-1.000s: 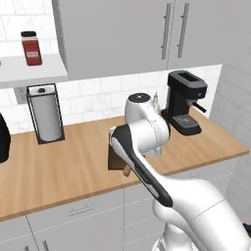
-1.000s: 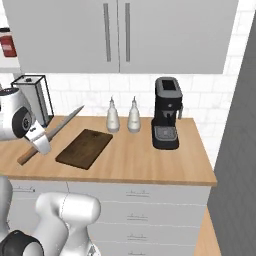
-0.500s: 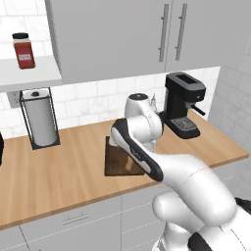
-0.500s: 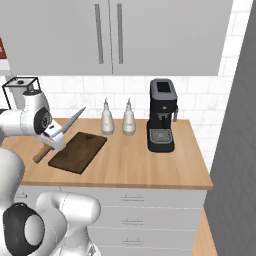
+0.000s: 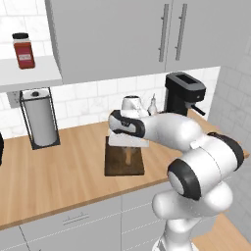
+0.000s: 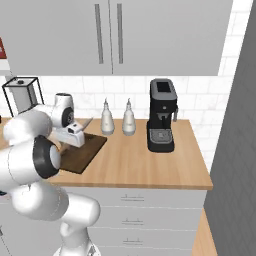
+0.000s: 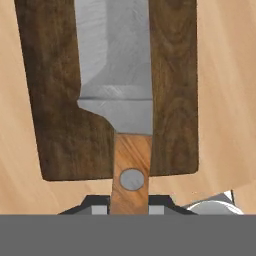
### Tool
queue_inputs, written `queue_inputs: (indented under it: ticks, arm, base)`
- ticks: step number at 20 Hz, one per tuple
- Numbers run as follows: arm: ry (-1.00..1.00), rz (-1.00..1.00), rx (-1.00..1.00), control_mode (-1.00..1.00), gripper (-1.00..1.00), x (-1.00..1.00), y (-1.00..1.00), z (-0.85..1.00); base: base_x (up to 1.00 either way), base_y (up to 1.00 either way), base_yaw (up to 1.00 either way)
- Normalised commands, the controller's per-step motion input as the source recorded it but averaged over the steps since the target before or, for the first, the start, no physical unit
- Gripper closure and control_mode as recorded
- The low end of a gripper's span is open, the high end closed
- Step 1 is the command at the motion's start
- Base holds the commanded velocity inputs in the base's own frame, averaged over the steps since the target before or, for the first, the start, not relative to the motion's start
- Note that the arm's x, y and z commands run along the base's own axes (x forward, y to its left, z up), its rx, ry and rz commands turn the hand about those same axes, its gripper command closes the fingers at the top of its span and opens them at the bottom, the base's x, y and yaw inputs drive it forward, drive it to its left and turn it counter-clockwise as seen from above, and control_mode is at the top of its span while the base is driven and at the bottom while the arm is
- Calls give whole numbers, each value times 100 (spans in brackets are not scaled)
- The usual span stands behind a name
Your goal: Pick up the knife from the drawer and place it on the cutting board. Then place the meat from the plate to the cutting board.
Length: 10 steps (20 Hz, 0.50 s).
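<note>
In the hand view the knife (image 7: 117, 65) runs lengthwise over the dark brown cutting board (image 7: 55, 100), grey blade away from me. Its brown wooden handle (image 7: 131, 167) sits between my fingertips (image 7: 100, 208). My gripper (image 7: 131, 207) is shut on that handle. The right base view has the gripper (image 6: 75, 137) low over the cutting board (image 6: 82, 155), with the blade tip (image 6: 87, 123) pointing up toward the wall. From the left base view the hand (image 5: 128, 139) covers the board's (image 5: 117, 166) far end. The drawer, the meat and the plate are out of view.
A black coffee machine (image 6: 162, 120) stands on the counter to the right, with two pale bottles (image 6: 107, 122) (image 6: 129, 122) between it and the board. A paper towel holder (image 5: 39, 117) stands at the left wall. A spice jar (image 5: 23, 50) sits on a shelf above.
The cameras have shifted with the base. The arm has swung the knife from beside the board to low over it, lined up along its length. The grip stays shut.
</note>
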Motion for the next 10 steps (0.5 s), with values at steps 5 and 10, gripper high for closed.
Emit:
queue_inputs:
  ticks: [5,10]
  arm:
    - [7,-3,-9,-100,100,65,3,-78]
    - [0,0,-11,-100,100,52,5,-73]
  base:
    - [0,0,0]
    - [0,0,0]
